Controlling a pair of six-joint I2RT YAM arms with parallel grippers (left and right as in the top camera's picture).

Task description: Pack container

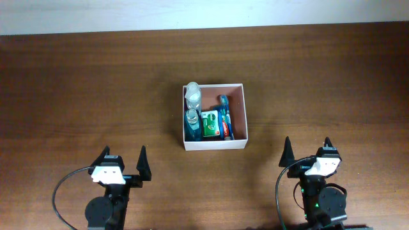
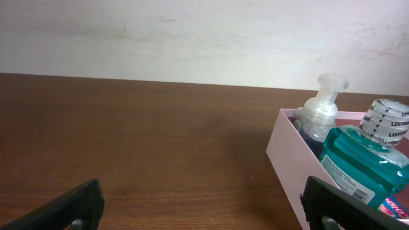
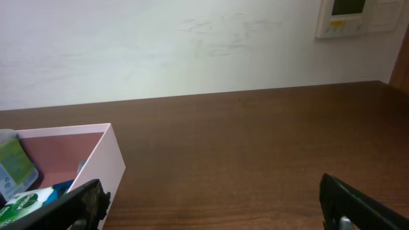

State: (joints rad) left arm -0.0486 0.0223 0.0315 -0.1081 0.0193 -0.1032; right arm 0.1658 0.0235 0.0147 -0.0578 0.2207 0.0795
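The container [image 1: 237,144] sits at the table's middle, a square white-walled box with a reddish-brown floor. Inside lie a clear pump bottle [image 1: 193,94], a blue mouthwash bottle [image 1: 192,123], a green box [image 1: 209,124] and a toothpaste tube [image 1: 225,119]. My left gripper [image 1: 123,163] is open and empty at the front left, well short of the box. My right gripper [image 1: 307,151] is open and empty at the front right. The left wrist view shows the container's wall [image 2: 287,156], pump bottle [image 2: 317,112] and mouthwash [image 2: 364,156]. The right wrist view shows the container's corner [image 3: 102,160].
The dark wooden table [image 1: 89,89] runs to a white wall at the back. A wall control panel [image 3: 354,16] shows in the right wrist view. Black cables loop beside both arm bases at the front edge.
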